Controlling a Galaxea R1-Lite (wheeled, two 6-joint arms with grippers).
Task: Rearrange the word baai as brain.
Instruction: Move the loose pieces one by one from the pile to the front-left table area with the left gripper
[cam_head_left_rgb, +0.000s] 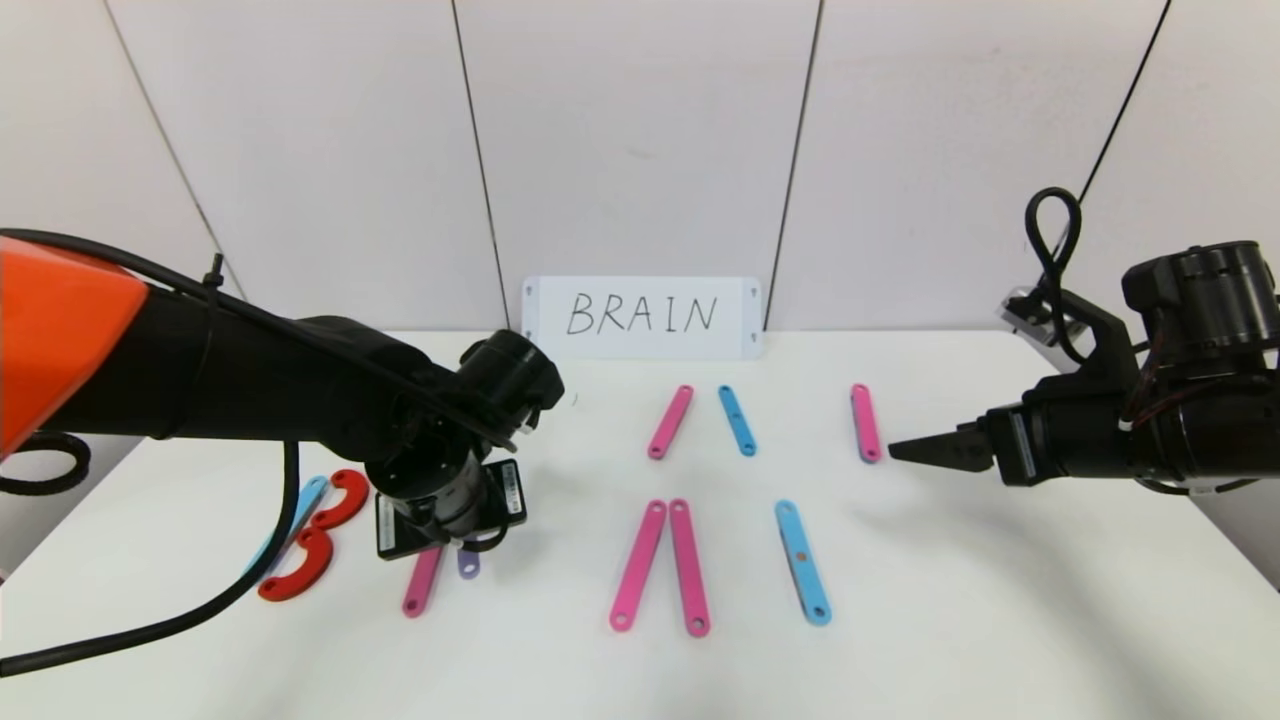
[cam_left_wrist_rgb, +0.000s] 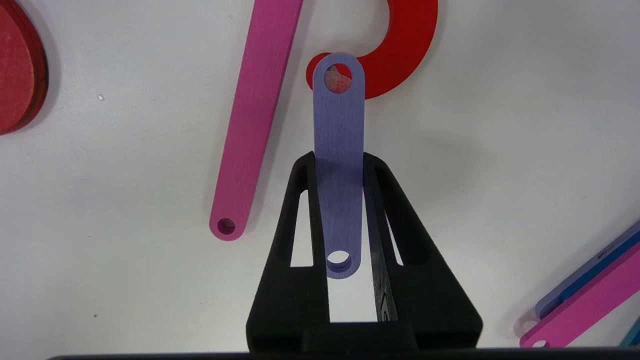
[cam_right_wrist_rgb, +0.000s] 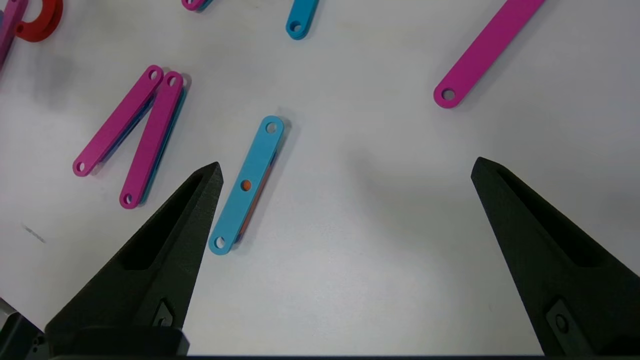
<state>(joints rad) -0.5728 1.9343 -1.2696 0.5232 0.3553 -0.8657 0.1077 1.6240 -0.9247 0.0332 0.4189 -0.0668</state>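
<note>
In the left wrist view my left gripper (cam_left_wrist_rgb: 340, 162) is shut on a short purple strip (cam_left_wrist_rgb: 338, 125). The strip's far end overlaps the tip of a red curve (cam_left_wrist_rgb: 405, 55), and a pink strip (cam_left_wrist_rgb: 257, 115) lies beside it. From the head, this happens at the table's left, where the purple end (cam_head_left_rgb: 468, 562) pokes out under the wrist near two red curves (cam_head_left_rgb: 340, 500) and a pink strip (cam_head_left_rgb: 422, 580). My right gripper (cam_head_left_rgb: 905, 450) hovers open and empty at the right, near a pink strip (cam_head_left_rgb: 865, 422).
A white card (cam_head_left_rgb: 642, 316) reading BRAIN leans on the back wall. Mid-table lie two pink strips in a narrow V (cam_head_left_rgb: 640, 565), a light-blue strip (cam_head_left_rgb: 802, 562), and behind them a pink (cam_head_left_rgb: 670, 421) and a blue strip (cam_head_left_rgb: 737, 420).
</note>
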